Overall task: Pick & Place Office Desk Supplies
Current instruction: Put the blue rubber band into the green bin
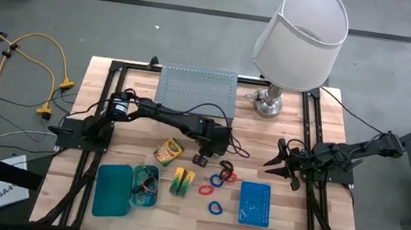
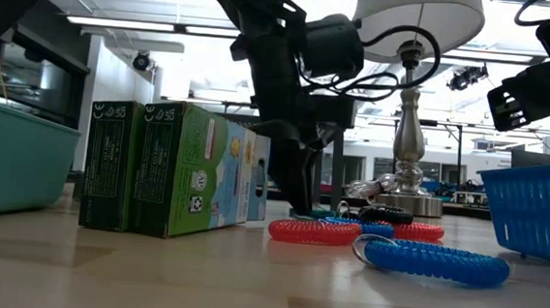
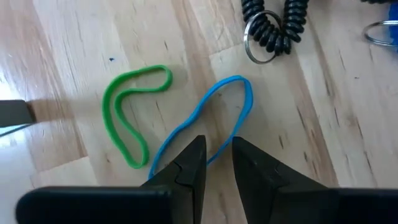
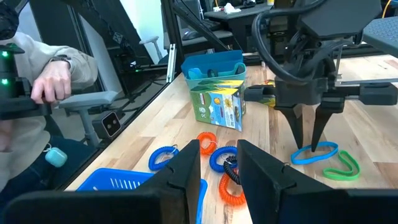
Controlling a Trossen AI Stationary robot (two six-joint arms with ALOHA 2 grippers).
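Note:
My left gripper (image 3: 217, 143) is open by a narrow gap and points down at the table's middle (image 1: 201, 162). Its fingertips stand on either side of one strand of a thin blue rubber band (image 3: 242, 93), which lies flat beside a green rubber band (image 3: 118, 118). I cannot tell whether the fingers touch the strand. A black coil loop with a key ring (image 3: 273, 25) lies just beyond. Red, blue and black coil loops (image 1: 217, 183) lie near the yellow-green blocks (image 1: 182, 181) and the crayon box (image 1: 168, 152). My right gripper (image 1: 272, 162) hangs open to the right.
The blue mesh basket (image 1: 254, 203) sits near the front right and two teal trays (image 1: 112, 190) at the front left. The grey riser shelf (image 1: 196, 90) and the white-shaded lamp (image 1: 302, 33) stand at the far edge. A person's hand (image 4: 53, 81) shows beyond the table.

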